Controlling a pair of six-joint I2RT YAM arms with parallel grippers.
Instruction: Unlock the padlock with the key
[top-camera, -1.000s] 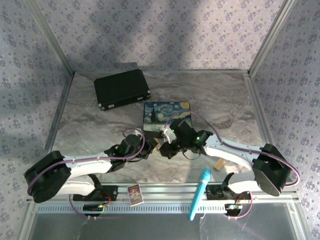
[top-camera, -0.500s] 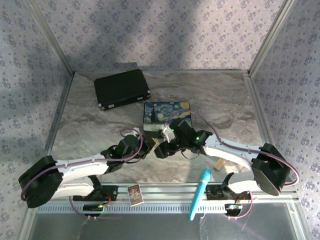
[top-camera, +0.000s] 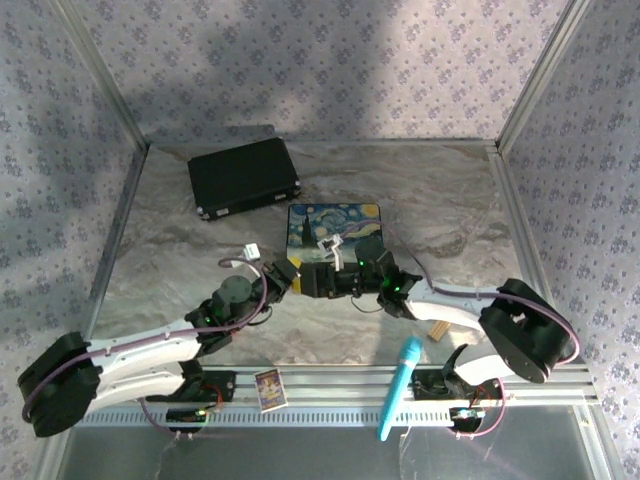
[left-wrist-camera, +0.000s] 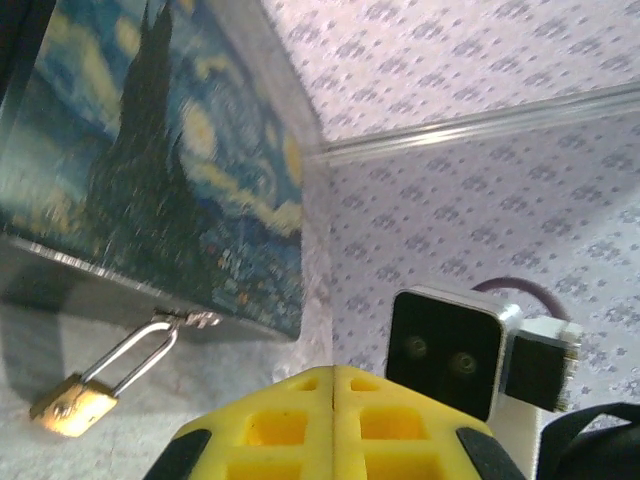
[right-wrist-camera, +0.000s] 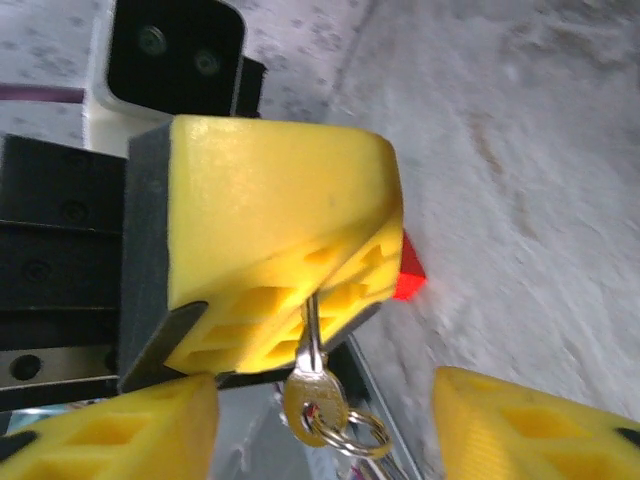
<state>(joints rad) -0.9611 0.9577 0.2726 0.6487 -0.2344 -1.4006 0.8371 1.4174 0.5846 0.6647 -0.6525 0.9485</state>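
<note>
Over marble (right-wrist-camera: 560, 150), left tool (right-wrist-camera: 308, 298) clenches the key (right-wrist-camera: 316, 392), which pokes out toward the released right tool (right-wrist-camera: 325, 425).

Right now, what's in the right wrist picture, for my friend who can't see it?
A small silver key hangs pinched in the shut yellow left end effector. The right end effector stands open, a yellow finger on either side.

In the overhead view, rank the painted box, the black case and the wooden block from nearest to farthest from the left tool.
1. Painted box: just beyond the left tool, slightly to its right.
2. Black case: farther back, toward the left rear.
3. Wooden block: far right, near the front edge.
</note>
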